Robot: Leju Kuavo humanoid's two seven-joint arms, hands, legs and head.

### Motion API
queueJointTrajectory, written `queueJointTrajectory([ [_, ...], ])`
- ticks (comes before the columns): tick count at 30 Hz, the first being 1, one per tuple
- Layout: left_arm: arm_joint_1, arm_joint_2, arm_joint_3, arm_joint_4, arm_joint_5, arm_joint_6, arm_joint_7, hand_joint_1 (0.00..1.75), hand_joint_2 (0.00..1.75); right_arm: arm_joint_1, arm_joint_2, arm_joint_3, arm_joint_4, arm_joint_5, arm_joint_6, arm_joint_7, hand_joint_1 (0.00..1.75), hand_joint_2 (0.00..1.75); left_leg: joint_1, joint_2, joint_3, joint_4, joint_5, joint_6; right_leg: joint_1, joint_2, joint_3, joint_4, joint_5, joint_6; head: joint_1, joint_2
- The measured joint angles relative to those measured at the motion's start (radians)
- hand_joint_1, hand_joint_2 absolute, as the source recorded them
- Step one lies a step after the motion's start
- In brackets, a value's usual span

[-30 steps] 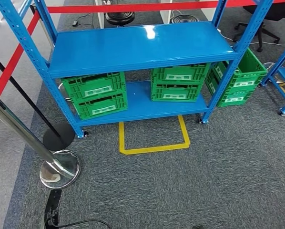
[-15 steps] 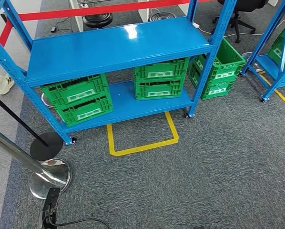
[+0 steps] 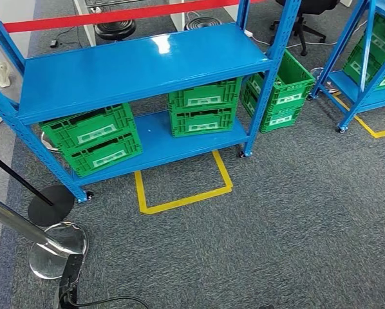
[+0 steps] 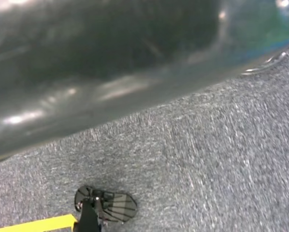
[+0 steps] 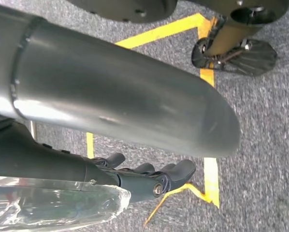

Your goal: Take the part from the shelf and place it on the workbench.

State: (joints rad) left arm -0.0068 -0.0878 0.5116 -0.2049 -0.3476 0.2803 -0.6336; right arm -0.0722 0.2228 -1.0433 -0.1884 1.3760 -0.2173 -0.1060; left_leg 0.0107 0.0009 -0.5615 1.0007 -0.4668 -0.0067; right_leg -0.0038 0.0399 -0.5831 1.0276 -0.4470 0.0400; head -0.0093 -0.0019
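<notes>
While right hand (image 5: 150, 176) hangs over carpet, open and empty, I see crates (image 3: 91, 138) on shelf (image 3: 132, 64); left hand unreadable.

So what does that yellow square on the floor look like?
The yellow square is flat tape stuck to the grey carpet, right in front of the blue shelf. It has three sides: two short ones running away from the shelf and one long one joining them. The shelf side is open. Nothing stands inside it; only bare carpet shows there.
</notes>
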Motion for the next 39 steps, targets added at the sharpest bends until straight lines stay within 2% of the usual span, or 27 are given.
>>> queueJointTrajectory([
  [2,0.001,0.0,0.0,0.0,-0.001,0.0,-0.001,0.0,0.0,0.002,0.0,0.0,0.0,0.0,0.0,0.0,0.0,0.0,0.002,0.001,0.009,-0.004,-0.001,0.012,0.0,-0.01,-0.01,0.023,-0.011,0.009,0.003,0.0],
  [3,0.001,0.0,0.001,0.0,-0.002,0.001,-0.001,0.0,0.0,0.001,0.0,0.0,0.0,0.0,0.0,0.0,0.0,0.0,0.004,0.001,0.016,-0.005,-0.001,0.018,-0.001,-0.017,-0.03,0.062,-0.03,0.013,0.005,0.0],
  [6,0.002,0.001,0.002,0.0,-0.004,0.002,-0.002,0.0,0.0,0.001,0.0,0.002,0.0,0.0,0.0,0.0,0.0,0.0,0.002,0.004,0.028,-0.005,-0.011,0.026,-0.004,-0.03,-0.14,0.255,-0.102,0.022,0.01,0.0],
  [7,0.003,0.001,0.002,0.0,-0.004,0.002,-0.002,0.0,0.0,0.003,0.0,0.003,0.0,0.0,0.0,0.0,0.0,0.0,0.002,0.004,0.034,-0.005,-0.016,0.026,-0.005,-0.03,-0.165,0.289,-0.105,0.024,0.01,0.0],
  [8,0.004,0.0,0.002,0.0,-0.005,0.002,-0.002,0.0,0.0,0.004,0.0,0.004,0.0,0.0,0.0,0.001,0.0,0.0,0.003,0.004,0.042,-0.005,-0.022,0.025,-0.006,-0.031,-0.171,0.283,-0.088,0.025,0.011,0.0],
  [9,0.005,0.0,0.003,0.0,-0.005,0.002,-0.002,0.0,0.0,0.005,0.0,0.005,0.0,0.0,0.0,0.001,0.0,0.0,0.005,0.003,0.053,-0.005,-0.03,0.022,-0.006,-0.031,-0.157,0.24,-0.052,0.025,0.01,0.0],
  [10,0.005,0.0,0.003,0.0,-0.005,0.002,-0.002,0.0,0.0,0.005,0.0,0.006,0.0,0.0,0.0,0.001,0.0,0.0,0.006,0.003,0.064,-0.005,-0.038,0.018,-0.007,-0.034,-0.131,0.171,-0.007,0.025,0.011,0.0],
  [11,0.005,0.0,0.003,0.0,-0.005,0.002,-0.002,0.0,0.0,0.004,0.0,0.007,0.0,0.0,0.0,0.001,0.0,0.0,0.007,0.003,0.074,-0.004,-0.047,0.012,-0.006,-0.037,-0.104,0.105,0.022,0.025,0.012,0.0],
  [12,0.004,0.0,0.004,0.0,-0.005,0.002,-0.002,0.0,0.0,0.002,0.0,0.007,0.0,0.0,0.001,0.001,0.0,0.0,0.005,0.004,0.08,-0.004,-0.054,0.006,-0.004,-0.041,-0.081,0.054,0.035,0.02,0.013,0.0],
  [13,0.004,0.0,0.004,0.0,-0.006,0.002,-0.003,0.0,0.0,0.001,0.0,0.008,0.0,0.0,0.001,0.002,0.0,0.0,0.003,0.004,0.083,-0.006,-0.06,-0.001,-0.003,-0.043,-0.069,0.027,0.039,0.013,0.013,0.0],
  [15,0.003,0.001,0.004,0.0,-0.006,0.002,-0.004,0.0,0.0,0.002,0.0,0.008,0.0,0.0,0.001,0.004,0.0,0.0,0.0,0.005,0.089,-0.009,-0.062,-0.012,-0.002,-0.042,-0.06,0.017,0.027,-0.005,0.011,0.0],
  [17,0.002,-0.001,0.004,0.0,-0.007,0.001,-0.005,0.0,0.0,0.005,0.0,0.008,0.0,0.0,0.001,0.004,0.0,0.0,0.001,0.005,0.084,0.019,-0.06,-0.021,-0.004,-0.038,-0.048,0.011,0.025,-0.018,0.008,0.0],
  [19,0.0,-0.002,0.004,0.0,-0.008,0.001,-0.006,0.0,0.0,0.003,0.0,0.008,0.0,0.0,0.001,0.004,0.0,0.0,0.001,0.004,0.032,0.115,-0.083,-0.026,-0.005,-0.034,-0.032,0.006,0.016,-0.03,0.005,0.0],
  [21,0.001,-0.002,0.004,0.0,-0.008,0.001,-0.007,0.0,0.0,0.002,0.0,0.009,0.0,0.0,0.001,0.004,0.0,0.0,0.0,0.003,-0.048,0.232,-0.137,-0.028,-0.002,-0.03,-0.019,0.005,0.003,-0.038,0.002,0.0],
  [22,0.003,-0.002,0.004,0.0,-0.008,0.002,-0.007,0.0,0.0,0.003,0.0,0.009,0.0,0.0,0.001,0.004,0.0,0.0,-0.001,0.003,-0.079,0.265,-0.154,-0.028,-0.001,-0.027,-0.01,0.005,-0.005,-0.039,0.001,0.0],
  [23,0.004,-0.001,0.004,0.0,-0.008,0.002,-0.007,0.0,0.0,0.004,0.0,0.009,0.0,0.0,0.001,0.004,0.0,0.0,-0.001,0.003,-0.097,0.269,-0.151,-0.027,0.0,-0.024,0.0,0.005,-0.013,-0.04,0.001,0.0],
  [24,0.006,-0.001,0.004,0.0,-0.008,0.002,-0.007,0.0,0.0,0.005,0.0,0.009,0.0,0.0,0.001,0.004,0.0,0.0,-0.001,0.003,-0.099,0.241,-0.124,-0.025,0.001,-0.021,0.011,0.005,-0.02,-0.039,0.001,0.0],
  [26,0.006,-0.001,0.004,0.0,-0.008,0.002,-0.008,0.0,0.0,0.004,0.0,0.009,0.0,0.0,0.001,0.004,0.0,0.0,-0.003,0.003,-0.076,0.124,-0.026,-0.017,0.002,-0.017,0.033,0.005,-0.037,-0.035,0.001,0.0],
  [28,0.005,-0.001,0.004,0.0,-0.008,0.002,-0.009,0.0,0.0,0.003,0.0,0.009,0.0,0.0,0.001,0.005,0.0,0.0,-0.007,0.003,-0.054,0.035,0.025,-0.009,0.005,-0.014,0.047,0.003,-0.054,-0.026,0.001,0.0],
  [29,0.005,-0.001,0.004,0.0,-0.008,0.003,-0.009,0.0,0.0,0.003,0.0,0.009,0.0,0.0,0.001,0.005,0.0,0.0,-0.008,0.002,-0.049,0.015,0.029,-0.004,0.006,-0.013,0.053,0.005,-0.058,-0.019,0.001,0.0],
  [32,0.005,-0.003,0.005,0.0,-0.008,0.004,-0.012,0.0,0.0,0.003,0.0,0.009,0.0,0.0,0.001,0.005,0.0,0.0,-0.005,-0.001,-0.028,0.005,0.021,0.015,0.006,-0.017,0.066,0.019,-0.07,-0.001,0.002,0.0],
  [33,0.004,-0.003,0.006,0.0,-0.008,0.004,-0.013,0.0,0.0,0.002,0.0,0.009,0.0,0.0,0.001,0.005,0.0,0.0,-0.004,0.0,-0.018,0.005,0.019,0.021,0.006,-0.021,0.053,0.046,-0.082,0.003,0.005,0.0],
  [34,0.003,-0.002,0.006,0.0,-0.008,0.004,-0.013,0.0,0.0,0.0,0.0,0.009,0.0,0.0,0.001,0.004,0.0,0.0,-0.002,0.0,-0.009,0.005,0.016,0.026,0.004,-0.026,0.026,0.095,-0.1,0.008,0.007,0.0],
  [36,0.003,-0.001,0.008,0.0,-0.008,0.003,-0.014,0.0,0.0,0.0,0.0,0.01,0.0,0.0,0.001,0.004,0.0,0.0,-0.002,0.0,0.005,0.005,0.001,0.029,0.002,-0.03,-0.055,0.226,-0.145,0.016,0.011,0.0],
  [37,0.004,-0.001,0.009,0.0,-0.008,0.003,-0.015,0.0,0.0,0.002,0.0,0.01,0.0,0.0,0.001,0.004,0.0,0.0,-0.001,0.0,0.013,0.005,-0.007,0.029,0.001,-0.03,-0.094,0.272,-0.163,0.019,0.011,0.0],
  [38,0.005,-0.002,0.01,0.0,-0.008,0.002,-0.015,0.0,0.0,0.004,0.0,0.01,0.0,0.0,0.001,0.005,0.0,0.0,0.0,-0.001,0.024,0.005,-0.017,0.028,0.0,-0.03,-0.118,0.286,-0.166,0.021,0.012,0.0],
  [39,0.006,-0.002,0.011,0.0,-0.008,0.002,-0.016,0.0,0.0,0.005,0.0,0.01,0.0,0.0,0.001,0.005,0.0,0.0,0.002,-0.002,0.039,0.005,-0.028,0.026,-0.001,-0.03,-0.125,0.265,-0.15,0.023,0.012,0.0],
])
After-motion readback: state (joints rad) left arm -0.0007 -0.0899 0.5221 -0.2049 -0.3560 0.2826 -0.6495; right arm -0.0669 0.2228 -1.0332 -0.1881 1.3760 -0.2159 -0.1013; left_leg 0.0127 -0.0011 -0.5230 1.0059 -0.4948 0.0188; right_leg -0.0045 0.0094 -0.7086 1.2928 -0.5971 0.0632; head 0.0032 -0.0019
